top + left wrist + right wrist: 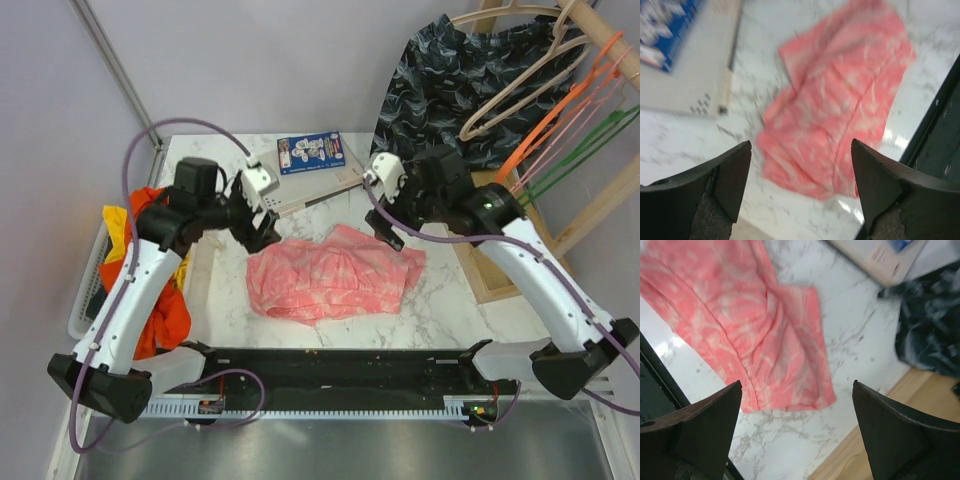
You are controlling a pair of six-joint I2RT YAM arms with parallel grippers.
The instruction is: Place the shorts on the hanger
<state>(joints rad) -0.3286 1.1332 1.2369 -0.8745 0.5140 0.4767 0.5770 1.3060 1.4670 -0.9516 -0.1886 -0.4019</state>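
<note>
The fingers of the left gripper [800, 147] stood wide apart with nothing between them. The right gripper [796, 386] was the same. Both hung above the marble table [445, 308], and neither touched any cloth.

Just beyond the gap of the left fingers lay the shorts [840, 100], spread on the table but wrinkled, with folds running along them. Seen from the right fingers, the shorts lay mostly on the side of one finger, and one corner ended just ahead of the gap.

Farther beyond the left fingers lay a flat box [690, 70] with a blue printed card [310, 152] on it. Beyond the right fingers hung dark navy shorts [440, 90], and past them the hanger [465, 128] hung on a wooden rack [600, 42], right beside the navy shorts. An orange hanger [560, 112] and a green hanger [590, 135] hung just beside it.

In my judgement the task was hardly begun, and several things could fail. Because the cloth was in folds, the fingers might pinch only the upper layer, so the shorts would hang twisted or slip out when lifted. If each gripper took a different fold, the waist would not open wide enough for the hanger. The hangers hung so close together that a reach might take the wrong one or knock it. The navy shorts could also catch on the fingers. Dragging the cloth could push the box.
</note>
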